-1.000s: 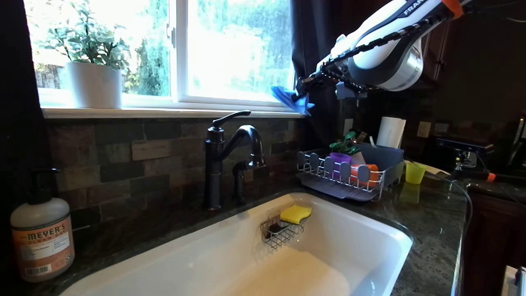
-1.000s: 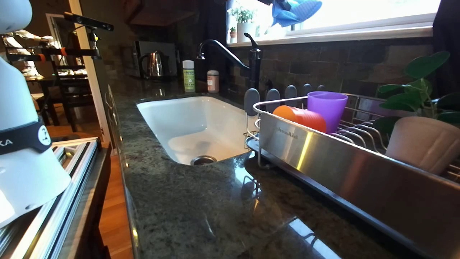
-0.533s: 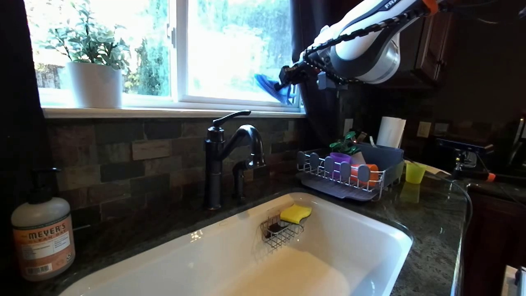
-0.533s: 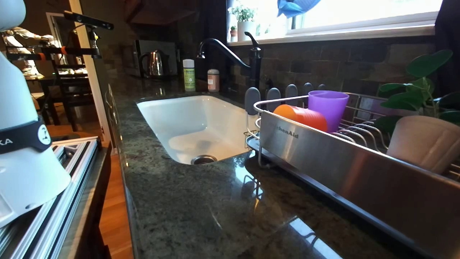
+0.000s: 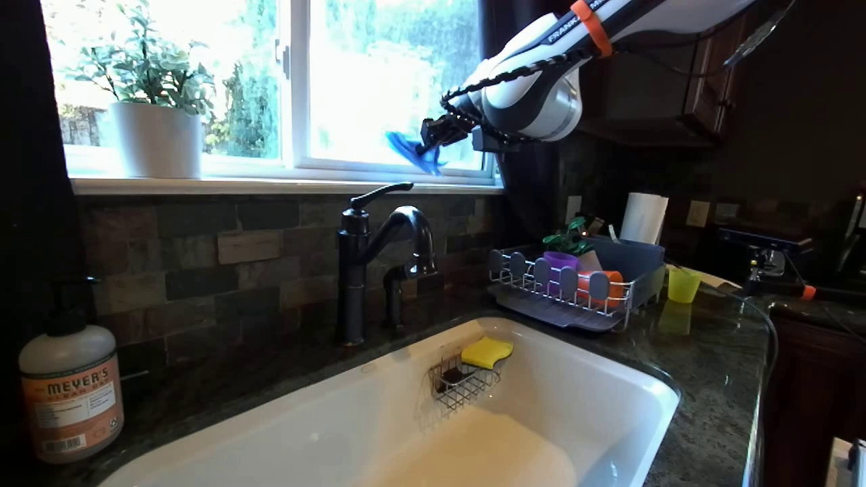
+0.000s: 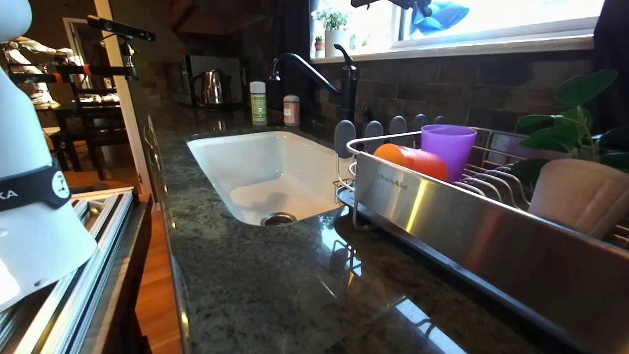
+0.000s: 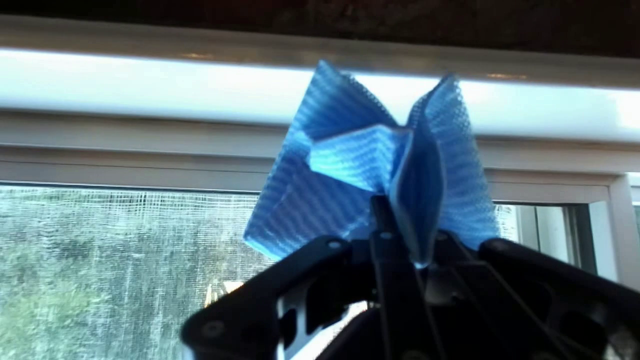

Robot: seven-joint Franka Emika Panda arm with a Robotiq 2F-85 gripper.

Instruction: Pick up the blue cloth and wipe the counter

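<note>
The blue cloth (image 5: pixel 408 149) is bunched in my gripper (image 5: pixel 427 141) in front of the window, above the sill and right of the faucet's top. In an exterior view the cloth (image 6: pixel 444 15) and part of the gripper (image 6: pixel 417 5) show at the top edge. In the wrist view the cloth (image 7: pixel 310 200) fans out on both sides of the gripper (image 7: pixel 407 215), which is shut on it; the cloth hides one fingertip. The dark stone counter (image 5: pixel 717 379) lies well below the cloth and runs around the sink; it also shows in an exterior view (image 6: pixel 245 275).
A black faucet (image 5: pixel 352 270) stands behind the white sink (image 5: pixel 270 433). A dish rack (image 5: pixel 561 304) with cups stands right of it. A potted plant (image 5: pixel 154 138) sits on the sill (image 5: pixel 284 186). A soap bottle (image 5: pixel 71 392) and a yellow-green cup (image 5: pixel 683 284) stand on the counter.
The arm has moved left along the window toward the faucet, carrying the cloth. The cloth rose a little, then came down slightly. It stays in the gripper.
</note>
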